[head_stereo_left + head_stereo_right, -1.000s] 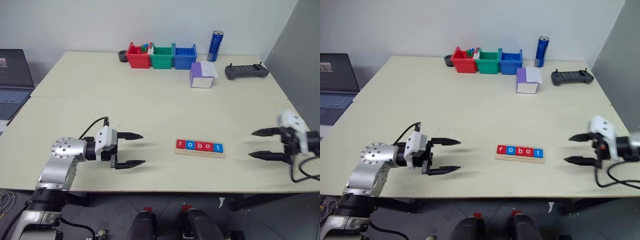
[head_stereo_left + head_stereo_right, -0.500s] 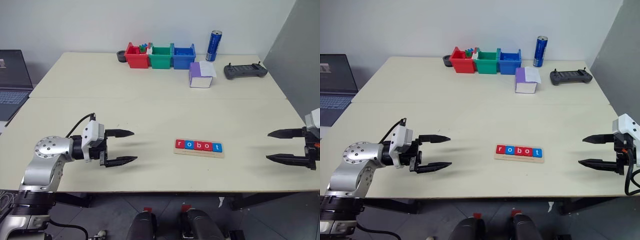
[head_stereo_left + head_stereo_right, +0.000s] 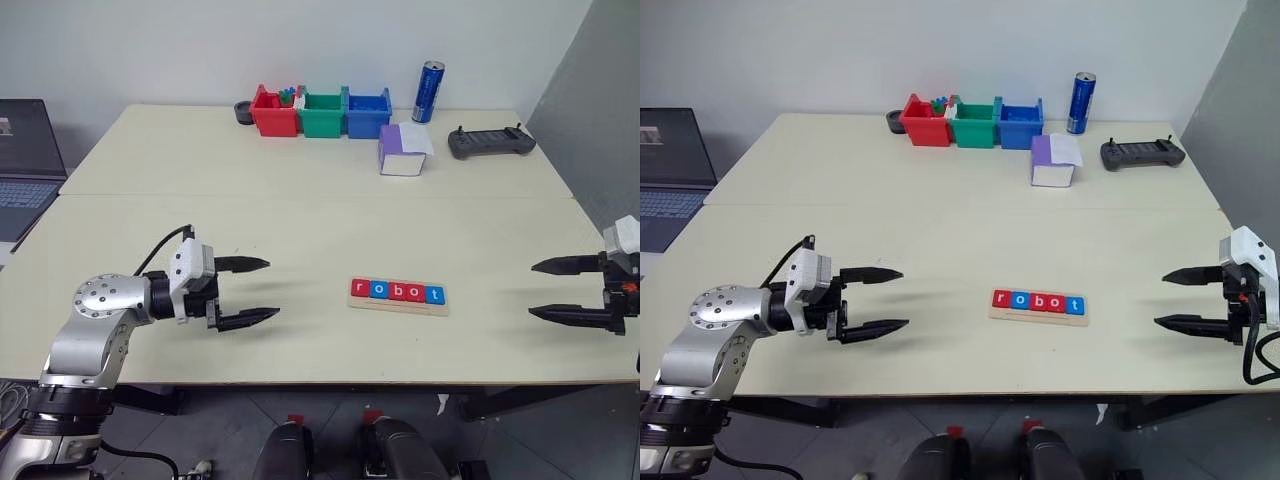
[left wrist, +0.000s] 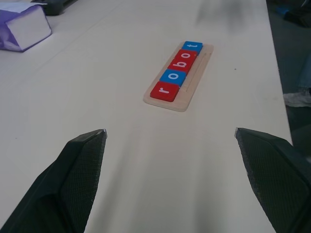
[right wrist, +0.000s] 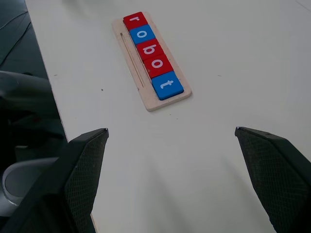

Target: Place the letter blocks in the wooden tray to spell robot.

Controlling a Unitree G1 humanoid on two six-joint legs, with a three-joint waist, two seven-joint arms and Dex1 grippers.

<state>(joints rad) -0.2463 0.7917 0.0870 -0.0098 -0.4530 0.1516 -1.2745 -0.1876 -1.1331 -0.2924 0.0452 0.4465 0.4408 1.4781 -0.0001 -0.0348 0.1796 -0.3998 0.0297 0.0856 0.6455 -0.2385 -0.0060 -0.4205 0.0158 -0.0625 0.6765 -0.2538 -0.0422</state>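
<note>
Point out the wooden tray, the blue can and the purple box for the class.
wooden tray [image 3: 400,305]: left eye view, bare front edge.
blue can [image 3: 430,92]: left eye view, middle of its side.
purple box [image 3: 398,164]: left eye view, front face.

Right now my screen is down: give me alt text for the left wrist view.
Five letter blocks lie in a row in the wooden tray, spelling robot: red r, blue o, red b, red o, blue t. The open left end effector points at the tray across bare table; a purple-and-white box sits beyond.
</note>
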